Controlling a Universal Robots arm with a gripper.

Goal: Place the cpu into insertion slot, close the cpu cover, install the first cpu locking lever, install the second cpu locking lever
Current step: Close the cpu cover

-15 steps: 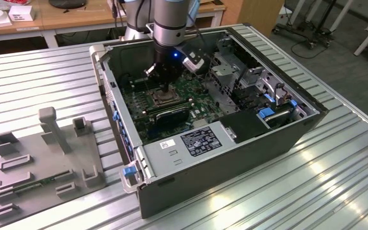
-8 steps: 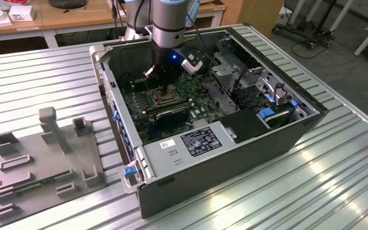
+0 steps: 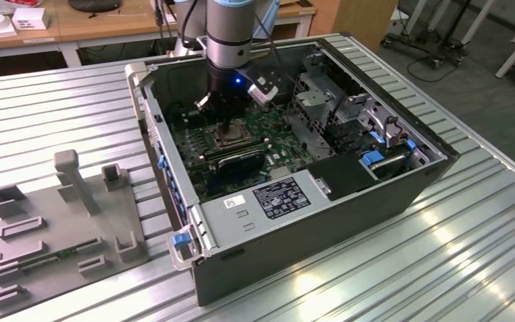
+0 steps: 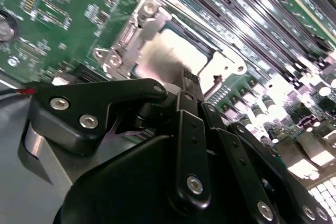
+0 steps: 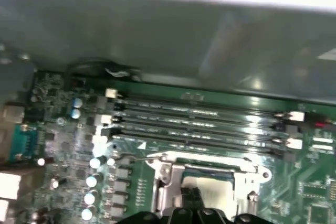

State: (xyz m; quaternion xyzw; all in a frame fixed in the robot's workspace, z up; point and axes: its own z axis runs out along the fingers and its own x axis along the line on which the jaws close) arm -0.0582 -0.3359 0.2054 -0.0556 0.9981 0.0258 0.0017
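The insertion slot (image 3: 220, 140) sits on the green board inside the open computer case (image 3: 347, 201). The cpu (image 4: 170, 51) lies in it, its dull silver face showing through the window of the cpu cover (image 4: 137, 22). That cover lies flat over the socket (image 5: 168, 174), and the cpu (image 5: 223, 190) shows below its rim. A thin wire lever (image 5: 134, 157) runs along one side of the socket. My gripper (image 3: 231, 126) hangs straight down, right above the socket, fingers together. Its fingertips (image 4: 189, 77) are at the cover's edge with nothing seen between them.
Long black memory slots (image 5: 199, 121) run beside the socket, close to the case wall (image 5: 168, 45). Drive cages and blue clips (image 3: 374, 157) fill the case's right side in the exterior view. A grey fixture plate (image 3: 56, 228) with upright blocks lies on the slatted table at the left.
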